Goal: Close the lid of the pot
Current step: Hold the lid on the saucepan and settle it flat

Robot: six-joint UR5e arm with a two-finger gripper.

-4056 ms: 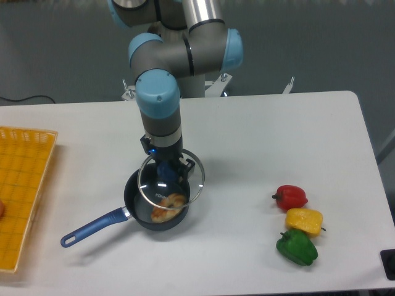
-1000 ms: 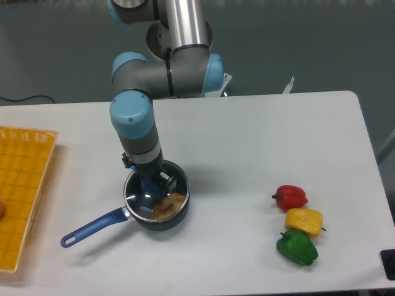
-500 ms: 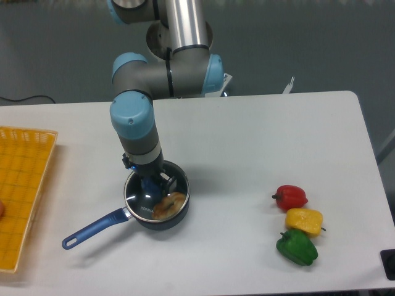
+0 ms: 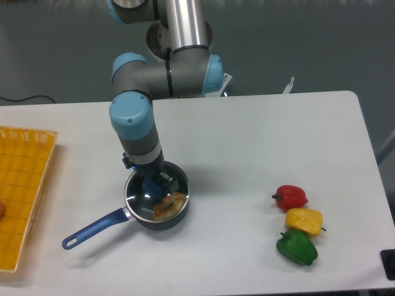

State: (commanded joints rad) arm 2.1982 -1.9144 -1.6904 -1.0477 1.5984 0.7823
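Observation:
The dark navy pot [image 4: 157, 203] stands on the white table left of centre, its long blue handle [image 4: 92, 227] pointing to the front left. The clear glass lid [image 4: 154, 198] lies flat on the pot's rim, with pale food showing through it. My gripper [image 4: 152, 182] reaches straight down over the lid's blue knob [image 4: 151, 185]. Its dark fingers [image 4: 165, 179] stand slightly apart on either side of the knob, so the gripper looks open. The arm's wrist hides the back of the lid.
A yellow basket [image 4: 24, 185] sits at the table's left edge. Red [image 4: 291, 197], yellow [image 4: 304, 221] and green [image 4: 297, 246] peppers lie in a row at the front right. The arm's base stands at the back centre.
Four seconds ago the lid hung tilted above the pot's right side; it now rests on the rim. In the last half second the fingers spread a little, showing more of the knob.

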